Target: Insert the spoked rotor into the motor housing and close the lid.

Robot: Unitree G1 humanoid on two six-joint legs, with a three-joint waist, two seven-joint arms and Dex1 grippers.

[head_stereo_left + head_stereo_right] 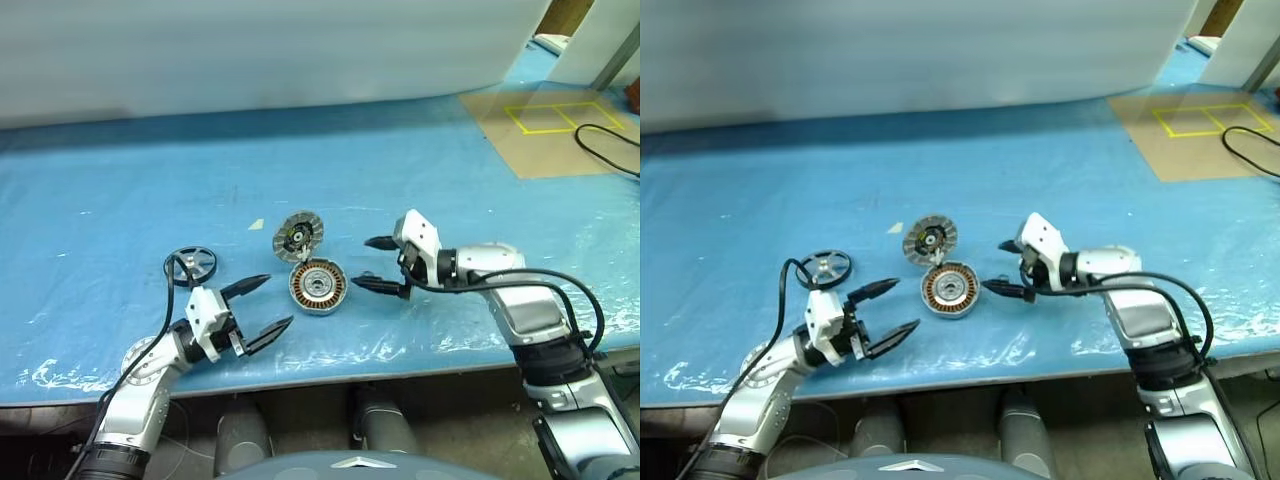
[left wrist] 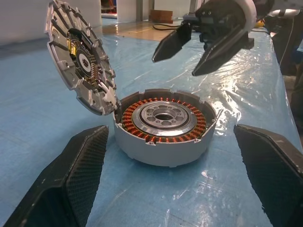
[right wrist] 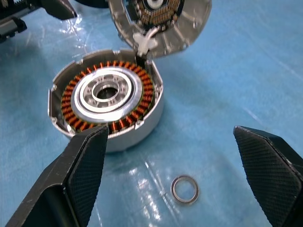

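The small washer ring lying just beside the motor housing is clear in the right wrist view but too small to make out in the head views. The left arm's cable crosses part of the spoked rotor. A black cable is cut off at the right edge of the left eye view.

There is one housing, one lid, one rotor, one washer and two grippers. The housing sits near the middle of the left eye view, its copper windings uncovered. The lid stands tilted open, joined to the housing's rim, its segmented face showing. The rotor lies flat at the left, well apart from the housing.

The left gripper, lower left, is spread wide and holds nothing. The right gripper, just right of the housing, is likewise spread and empty.

Everything rests on a table under a wrinkled blue plastic sheet. A brown board with yellow tape lines lies at the upper right, and a pale wall runs along the top.
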